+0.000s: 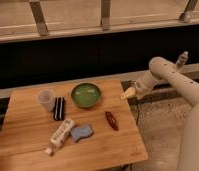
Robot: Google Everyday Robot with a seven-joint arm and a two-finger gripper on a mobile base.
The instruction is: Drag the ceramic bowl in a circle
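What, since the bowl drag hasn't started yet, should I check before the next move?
1. Bowl upright on the table: ok.
2. Gripper open and empty, by the table's edge: ok.
3. Gripper touching bowl: not ok, they are apart.
4. Room for a circle: not ok, cup and black case stand near the bowl.
5. Bowl empty: ok.

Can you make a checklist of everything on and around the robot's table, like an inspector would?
Surface: wooden table, things spread across it.
Job's things: green ceramic bowl, upright near the back edge, untouched.
Clutter: plastic cup, black block, white bottle lying down, blue sponge, dark red object.
Grippers: gripper open, empty, beside the table's back corner, apart from the bowl.
Cables: a black one by the table's right edge.
Surroundings: dark wall behind, speckled floor alongside.
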